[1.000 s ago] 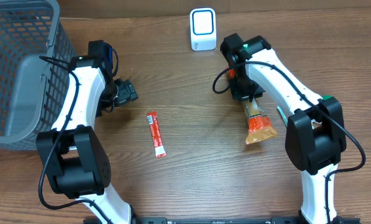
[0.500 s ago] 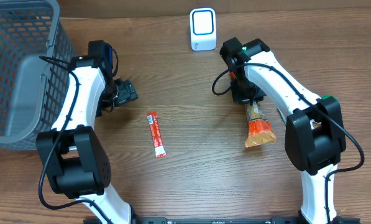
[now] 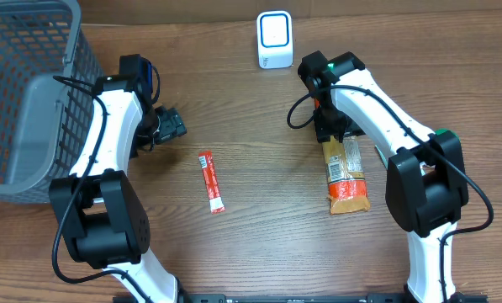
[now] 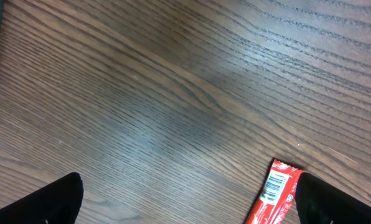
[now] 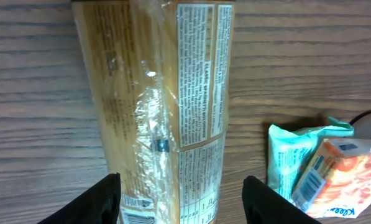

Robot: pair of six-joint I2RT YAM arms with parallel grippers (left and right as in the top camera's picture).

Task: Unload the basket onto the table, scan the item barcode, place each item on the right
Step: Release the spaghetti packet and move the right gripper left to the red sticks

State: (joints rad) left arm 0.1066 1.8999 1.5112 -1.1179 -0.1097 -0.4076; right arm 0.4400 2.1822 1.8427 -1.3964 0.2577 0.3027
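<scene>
The item, a long clear packet with a tan label and orange end (image 3: 346, 172), lies flat on the wooden table, label side up. In the right wrist view the packet (image 5: 160, 106) runs up from between my fingers, with a barcode (image 5: 138, 208) at its near end. My right gripper (image 3: 330, 135) (image 5: 180, 186) stands open over that end, its fingers apart on either side of it. A white scanner (image 3: 274, 39) stands at the back of the table. My left gripper (image 3: 171, 126) (image 4: 188, 186) is wide open above bare wood, holding nothing.
A red stick packet (image 3: 211, 181) (image 4: 275, 196) lies mid-table, next to my left gripper's right finger. A grey mesh basket (image 3: 23, 93) fills the far left. A teal and orange tissue pack (image 5: 316, 168) lies to the right of the item.
My right gripper has opened and let go of the packet. The packet, held on edge before, now lies flat and wider on the table. The left arm has not moved.
</scene>
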